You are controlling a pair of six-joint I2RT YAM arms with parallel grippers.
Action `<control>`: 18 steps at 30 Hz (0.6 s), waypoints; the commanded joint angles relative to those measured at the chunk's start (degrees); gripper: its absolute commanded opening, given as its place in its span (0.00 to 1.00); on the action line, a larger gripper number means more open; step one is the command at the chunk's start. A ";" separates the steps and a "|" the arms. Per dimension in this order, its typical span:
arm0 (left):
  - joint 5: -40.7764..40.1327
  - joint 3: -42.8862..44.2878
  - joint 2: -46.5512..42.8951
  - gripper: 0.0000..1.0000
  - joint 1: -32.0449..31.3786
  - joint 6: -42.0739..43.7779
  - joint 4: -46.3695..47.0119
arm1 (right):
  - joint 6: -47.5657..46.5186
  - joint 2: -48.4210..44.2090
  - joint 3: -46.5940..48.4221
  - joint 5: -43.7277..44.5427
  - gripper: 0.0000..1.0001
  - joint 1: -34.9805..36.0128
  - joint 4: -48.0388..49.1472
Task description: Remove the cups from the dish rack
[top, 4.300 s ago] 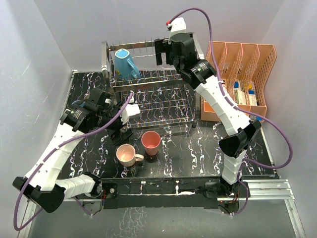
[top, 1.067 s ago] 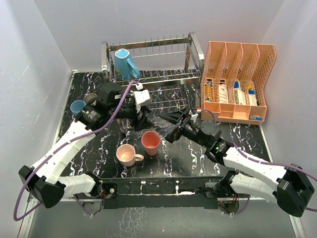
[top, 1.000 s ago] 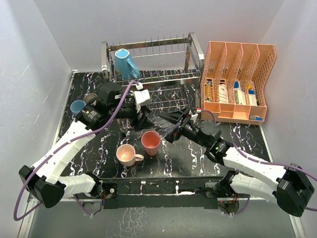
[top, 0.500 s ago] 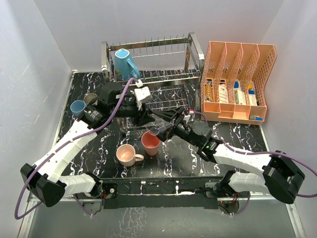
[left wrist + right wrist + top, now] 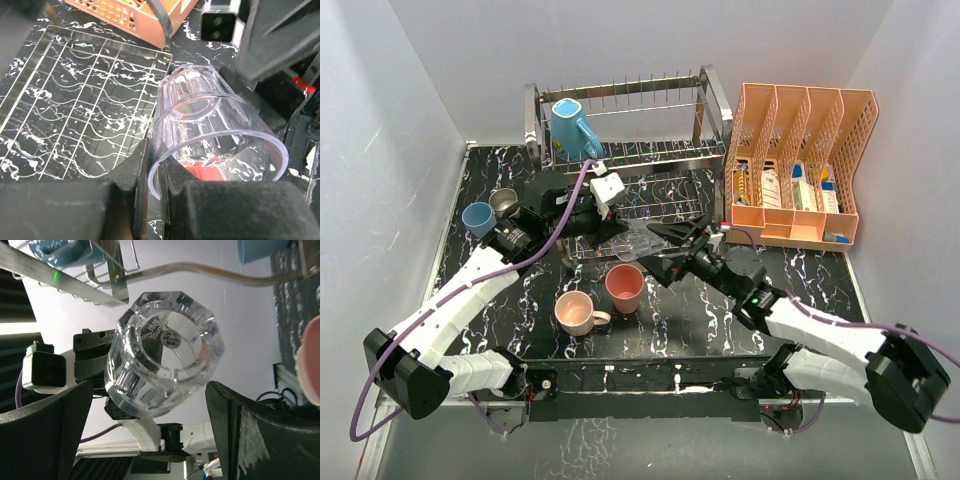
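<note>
A clear glass tumbler (image 5: 638, 240) hangs tilted above the table in front of the dish rack (image 5: 620, 150). My left gripper (image 5: 618, 230) is shut on its rim (image 5: 154, 175), one finger inside the glass and one outside. My right gripper (image 5: 657, 252) is open; its fingers (image 5: 45, 430) stand apart on either side of the tumbler's base (image 5: 165, 355) without touching it. A teal mug (image 5: 575, 128) sits on the rack's upper tier. On the table stand a pink mug (image 5: 576, 312), a salmon-red tumbler (image 5: 624, 287), a light blue tumbler (image 5: 477, 217) and a tan cup (image 5: 503, 201).
An orange perforated file organiser (image 5: 800, 165) with papers stands right of the rack. The rack's lower wire tier (image 5: 75, 100) lies just behind the held glass. The salmon-red tumbler sits directly below the two grippers.
My left gripper has closed on the glass tumbler's rim. My right gripper, which carried the tumbler from the rack, has opened and let it go.
</note>
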 commanded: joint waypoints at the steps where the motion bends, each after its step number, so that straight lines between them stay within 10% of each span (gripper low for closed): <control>1: -3.01 -0.08 -1.26 0.00 0.46 0.17 1.65 | -5.88 -6.76 -3.40 -6.02 0.98 -6.58 -6.96; 18: -4.31 22.80 22.30 0.00 -13.16 17.27 -23.90 | -55.01 -17.52 17.81 5.30 0.98 -39.98 -65.16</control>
